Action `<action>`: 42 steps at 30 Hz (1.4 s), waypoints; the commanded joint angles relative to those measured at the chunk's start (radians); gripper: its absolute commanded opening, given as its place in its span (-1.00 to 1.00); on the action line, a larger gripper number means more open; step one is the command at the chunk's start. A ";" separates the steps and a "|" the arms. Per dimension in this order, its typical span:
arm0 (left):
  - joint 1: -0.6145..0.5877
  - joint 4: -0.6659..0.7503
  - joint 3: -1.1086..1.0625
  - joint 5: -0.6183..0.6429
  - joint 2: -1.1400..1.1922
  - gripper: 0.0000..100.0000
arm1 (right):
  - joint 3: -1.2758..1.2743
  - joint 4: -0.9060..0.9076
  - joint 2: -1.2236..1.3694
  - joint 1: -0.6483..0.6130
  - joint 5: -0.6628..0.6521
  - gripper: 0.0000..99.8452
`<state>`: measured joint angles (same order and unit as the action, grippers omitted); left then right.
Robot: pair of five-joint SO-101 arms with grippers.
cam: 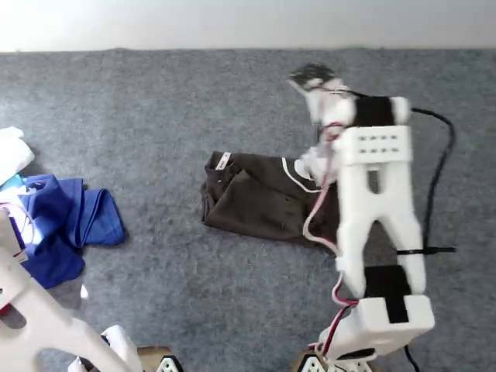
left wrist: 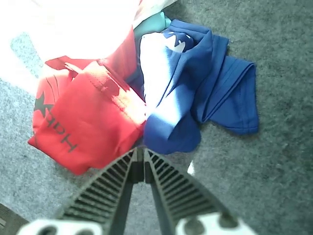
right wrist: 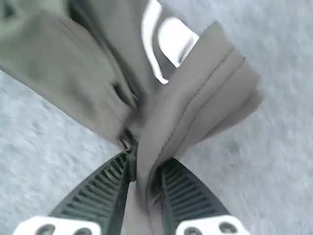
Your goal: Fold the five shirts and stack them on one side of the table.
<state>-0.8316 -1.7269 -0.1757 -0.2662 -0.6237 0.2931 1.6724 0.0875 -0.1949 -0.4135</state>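
High view, shirt: the brown shirt lies crumpled mid-table, its 3 o'clock edge under the right arm's wrist end.
High view, pile: the blue shirt lies at the table's 9 o'clock edge, near the left arm at 7 o'clock.
High view, surface: grey felt-like table, with a pale wall at 12 o'clock.
Left wrist view: the left gripper has its jaws pressed together on nothing, just short of the red shirt, which touches the blue shirt.
Right wrist view: the right gripper is clamped on a fold of the brown shirt.

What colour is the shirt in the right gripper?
Dark brown; the shirt shows best in the high view.
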 commanded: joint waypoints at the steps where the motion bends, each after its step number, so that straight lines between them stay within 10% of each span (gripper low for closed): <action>1: 0.003 0.000 0.010 0.012 -0.026 -0.97 | 0.031 -0.101 -0.027 -0.105 0.071 -0.98; 16: 0.003 0.000 0.008 0.043 -0.028 -0.97 | 0.034 -0.483 0.288 -0.314 0.074 -0.95; 23: 0.003 0.000 0.004 0.043 -0.028 -0.97 | 0.301 -0.326 0.374 -0.372 0.118 -0.46; 31: 0.003 0.002 0.004 0.040 -0.026 -0.97 | 0.615 0.018 0.503 -0.297 -0.008 -1.00; 42: 0.003 0.002 0.004 0.040 -0.026 -0.97 | 0.624 0.117 0.687 -0.117 -0.029 -0.98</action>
<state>-0.8316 -1.7269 -0.1757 -0.2325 -0.6237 0.8838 1.7492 0.7656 -0.3115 -0.4166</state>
